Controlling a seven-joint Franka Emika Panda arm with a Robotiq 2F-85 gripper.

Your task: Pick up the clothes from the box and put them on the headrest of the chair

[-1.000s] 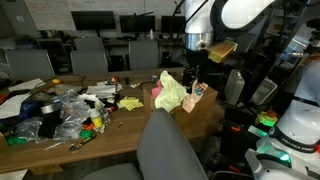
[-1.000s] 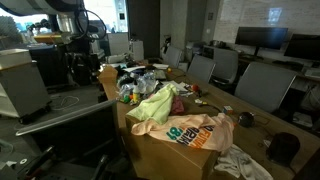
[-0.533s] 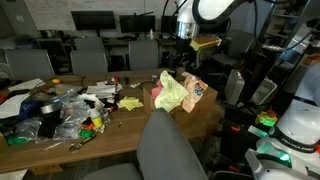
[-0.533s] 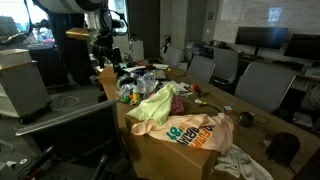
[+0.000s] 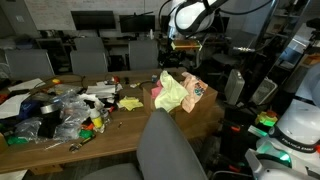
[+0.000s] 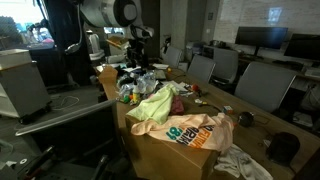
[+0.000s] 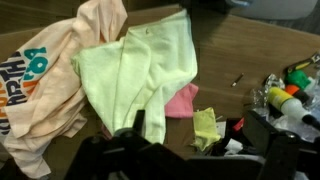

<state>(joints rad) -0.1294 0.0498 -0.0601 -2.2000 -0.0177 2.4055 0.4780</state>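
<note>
Released, empty tool (image 5: 184, 41) hangs well abv box (image 5: 207, 110); clothes (image 7: 140, 70) draped over box, yellow-green on top, pink under.

Clothes (image 6: 158, 105) on box (image 6: 160, 158), clutter (image 6: 135, 85) behind

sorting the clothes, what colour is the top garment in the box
The top garment is pale yellow-green; the wrist view shows it best.

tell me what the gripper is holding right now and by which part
Nothing is held: the open gripper hangs clear above the pale yellow-green soft garment lying in the brown cardboard box.
</note>
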